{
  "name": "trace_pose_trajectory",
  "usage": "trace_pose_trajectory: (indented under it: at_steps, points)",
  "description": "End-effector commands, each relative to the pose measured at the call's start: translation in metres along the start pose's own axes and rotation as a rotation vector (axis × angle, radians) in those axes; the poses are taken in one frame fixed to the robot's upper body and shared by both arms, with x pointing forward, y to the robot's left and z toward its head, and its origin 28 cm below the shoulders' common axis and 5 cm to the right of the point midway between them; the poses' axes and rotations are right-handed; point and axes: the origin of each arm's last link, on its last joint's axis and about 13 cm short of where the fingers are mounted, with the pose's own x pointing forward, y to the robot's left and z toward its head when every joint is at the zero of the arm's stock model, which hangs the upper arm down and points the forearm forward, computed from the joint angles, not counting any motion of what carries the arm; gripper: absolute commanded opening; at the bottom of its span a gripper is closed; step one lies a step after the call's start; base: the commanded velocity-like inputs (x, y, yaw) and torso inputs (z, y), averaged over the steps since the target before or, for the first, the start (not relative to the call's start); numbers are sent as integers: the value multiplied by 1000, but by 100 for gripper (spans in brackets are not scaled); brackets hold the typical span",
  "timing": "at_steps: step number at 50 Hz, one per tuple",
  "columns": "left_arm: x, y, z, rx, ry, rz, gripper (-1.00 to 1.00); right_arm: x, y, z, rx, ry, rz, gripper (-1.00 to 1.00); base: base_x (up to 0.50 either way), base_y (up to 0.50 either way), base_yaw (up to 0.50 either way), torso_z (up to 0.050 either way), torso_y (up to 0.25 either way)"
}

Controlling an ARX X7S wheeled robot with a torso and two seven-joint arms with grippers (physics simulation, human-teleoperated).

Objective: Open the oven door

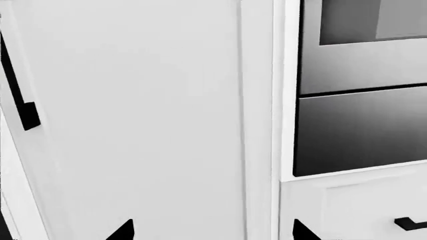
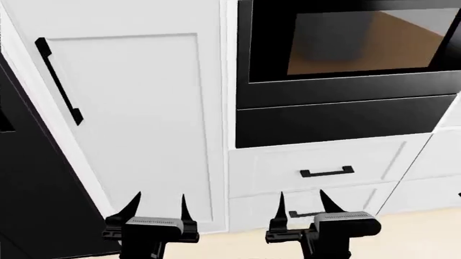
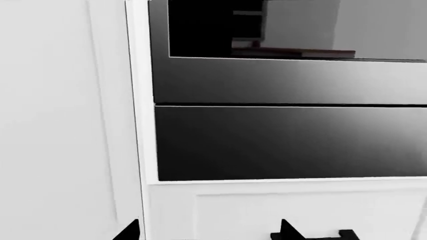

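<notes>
The glossy black oven door with its brown-reflecting glass window [image 2: 346,48] sits shut, high in the white cabinetry. Directly below it lies a narrower plain black panel [image 2: 338,120], and below that a white drawer with a short black handle [image 2: 327,172]. The left gripper [image 2: 157,208] and right gripper [image 2: 301,204] hang well below the door, jaws spread and empty. No oven door handle is in view. Risk: reaching from here could catch the drawer handle or press the plain panel instead.

The oven door [image 2: 353,48] sits above a plain panel [image 2: 338,121]; drawer [image 2: 324,167] beneath; cabinet door [image 2: 137,118] left.
</notes>
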Motion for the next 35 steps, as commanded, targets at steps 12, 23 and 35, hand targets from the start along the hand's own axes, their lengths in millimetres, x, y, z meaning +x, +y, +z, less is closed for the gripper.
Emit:
trace_pose_trajectory:
  at_steps: [12,23,35]
  points:
    - [-1,0,0,-3,0,-5,100,-1,-2,2,21,-5,-4,100,0,0,-500,0,0]
    - [-1,0,1,-4,0,-4,100,-1,-2,3,23,-7,1,100,0,0,-500,0,0]
    - [-1,0,0,-3,0,-5,100,-1,-2,3,23,-15,5,100,0,0,-500,0,0]
